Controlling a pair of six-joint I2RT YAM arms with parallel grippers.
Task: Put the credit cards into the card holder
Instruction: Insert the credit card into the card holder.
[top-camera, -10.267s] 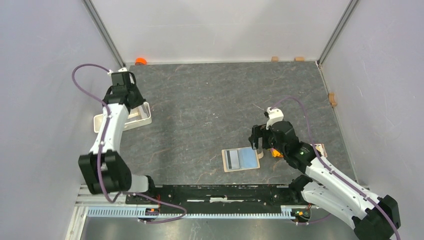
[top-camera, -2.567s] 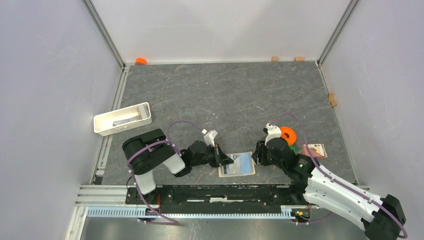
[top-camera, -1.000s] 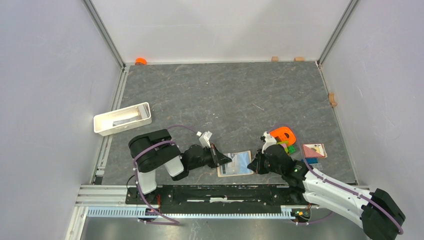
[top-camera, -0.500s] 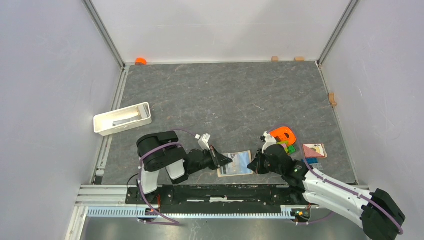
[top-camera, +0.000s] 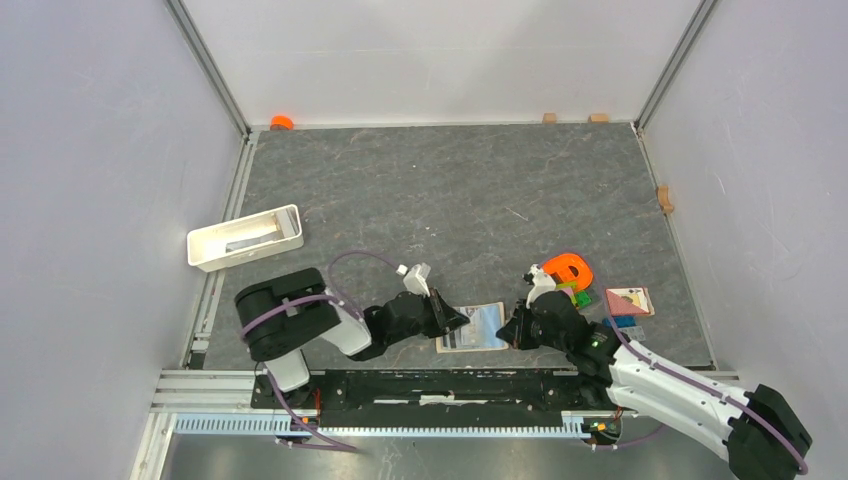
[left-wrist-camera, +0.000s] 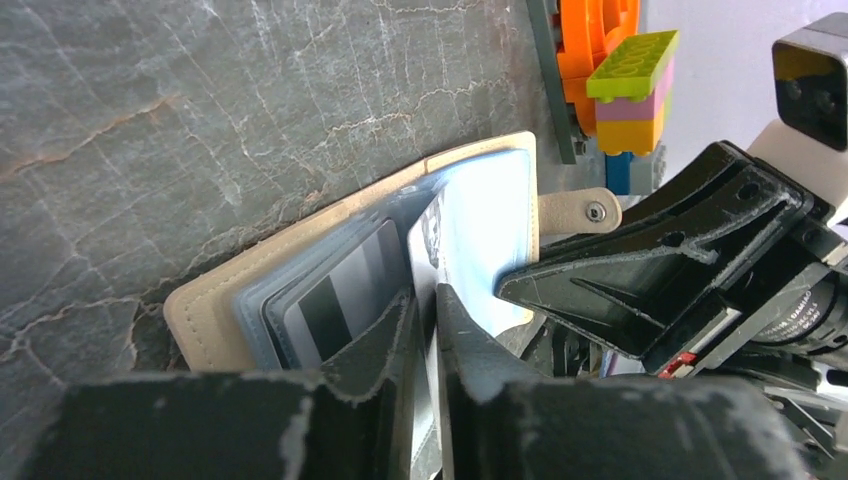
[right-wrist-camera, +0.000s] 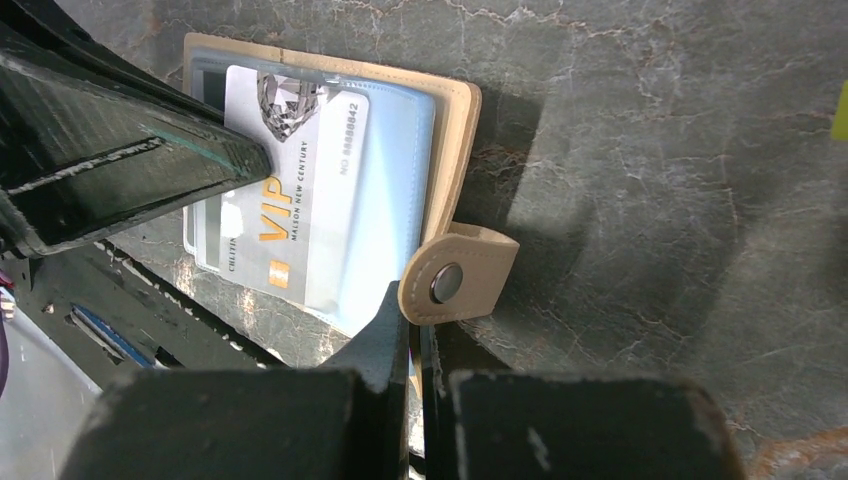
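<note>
Top external view: the holder (top-camera: 485, 322) lies open near the table's (top-camera: 440, 190) near edge, just ahead of the rail between the two bases, so there is little room on that side. Beyond it bare slate runs to the far wall. The left gripper (top-camera: 455, 320) closes off its left side and the right gripper (top-camera: 512, 329) its right. Just behind the right gripper sit an orange piece (top-camera: 566, 268) and some bricks (top-camera: 578, 297). The pale card (top-camera: 627, 299) lies further right, near the side wall. The tray (top-camera: 250, 250) stands well apart at the left edge. The left arm is folded low, its forearm reaching right along the near edge. The right arm stretches low from the near right corner, angled left. In the left wrist view the grey card (left-wrist-camera: 335, 300) sits in a left-hand pocket. The VIP card (right-wrist-camera: 300, 190) runs edge-on between the left fingers (left-wrist-camera: 470, 350), which stand close on both sides and seem to pinch it. In the right wrist view that card lies askew over the blue right page, and one left fingertip covers the middle of its left edge. The right fingers (right-wrist-camera: 385, 330) are pressed together and seem to pinch the holder's edge. Their tips are at the page's near edge, just beside the snap tab (right-wrist-camera: 455, 275), which juts out past the tan rim.
</note>
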